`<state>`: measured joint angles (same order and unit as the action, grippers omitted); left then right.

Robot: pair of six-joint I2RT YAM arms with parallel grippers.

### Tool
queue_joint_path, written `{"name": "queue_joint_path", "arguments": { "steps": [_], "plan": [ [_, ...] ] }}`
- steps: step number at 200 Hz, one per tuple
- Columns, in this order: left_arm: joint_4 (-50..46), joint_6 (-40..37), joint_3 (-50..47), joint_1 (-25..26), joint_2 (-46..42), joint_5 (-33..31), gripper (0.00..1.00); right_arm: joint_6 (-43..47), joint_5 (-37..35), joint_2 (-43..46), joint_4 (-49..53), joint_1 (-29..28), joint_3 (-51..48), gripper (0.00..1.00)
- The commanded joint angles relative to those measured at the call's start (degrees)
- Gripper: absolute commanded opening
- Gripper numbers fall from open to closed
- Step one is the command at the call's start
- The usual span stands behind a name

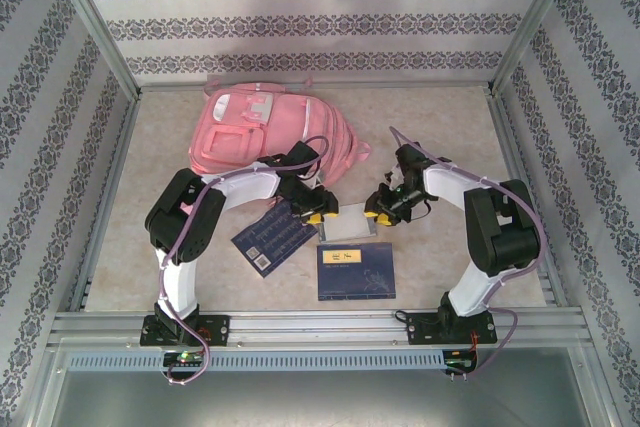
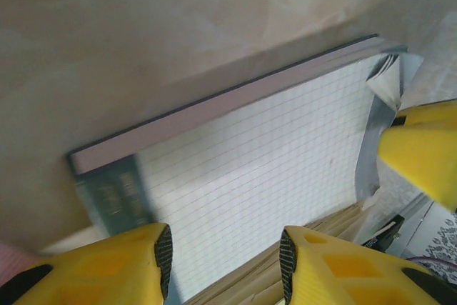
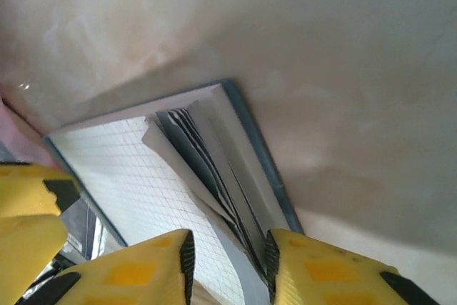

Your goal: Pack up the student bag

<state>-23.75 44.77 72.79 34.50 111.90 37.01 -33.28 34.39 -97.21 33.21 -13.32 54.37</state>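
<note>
Pages may crumple or tear: my right gripper (image 3: 228,246) straddles the notebook's (image 3: 121,169) curled leaves, pinched or not I cannot tell; left gripper (image 2: 225,242) stands spread over its page. Student bag (image 1: 270,132) lies just behind both.

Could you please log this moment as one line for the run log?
left gripper: open, over open notebook | right gripper: open, straddling lifted pages | student bag: beyond both grippers

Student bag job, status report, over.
Left gripper open over notebook. Right gripper straddles its lifted pages. Bag lies at far side. Two books near front, nothing blocking.
</note>
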Motion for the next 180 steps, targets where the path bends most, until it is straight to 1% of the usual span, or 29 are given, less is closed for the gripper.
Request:
{"name": "queue_joint_path", "arguments": {
  "steps": [1,29,68,104,133,152,168,180],
  "plan": [
    [-1.29,-1.66,1.39,0.57,1.22,1.13,0.44,-0.03,2.07,2.70,2.03,-0.87,1.18,0.27],
    [-1.13,-1.54,1.30,0.57,1.14,1.72,0.42,0.03,3.68,2.25,1.78,-1.59,0.60,0.24],
    [-0.36,-1.53,0.01,0.57,0.95,2.40,0.40,-0.10,5.26,1.38,0.48,-2.93,-0.30,0.24],
    [1.61,-0.79,-2.18,0.58,0.10,2.97,0.39,-2.05,9.37,-0.15,-3.30,-3.44,-1.77,0.25],
    [2.97,-0.44,-3.99,0.57,-0.77,3.33,0.37,-3.59,8.81,-0.43,-5.44,-3.89,-2.74,0.24],
    [3.49,-0.32,-4.74,0.57,-1.79,3.53,0.36,-3.91,7.13,-1.35,-5.87,-4.19,-3.04,0.19],
    [0.21,-2.24,-3.30,0.23,-3.37,2.27,0.36,-2.93,3.00,-1.74,-3.87,-4.17,-2.87,0.14],
    [-2.89,-3.96,-2.22,-0.11,-5.68,-0.23,0.40,-2.43,0.77,-1.52,-3.19,-4.08,-3.19,0.13]
  ]
}}
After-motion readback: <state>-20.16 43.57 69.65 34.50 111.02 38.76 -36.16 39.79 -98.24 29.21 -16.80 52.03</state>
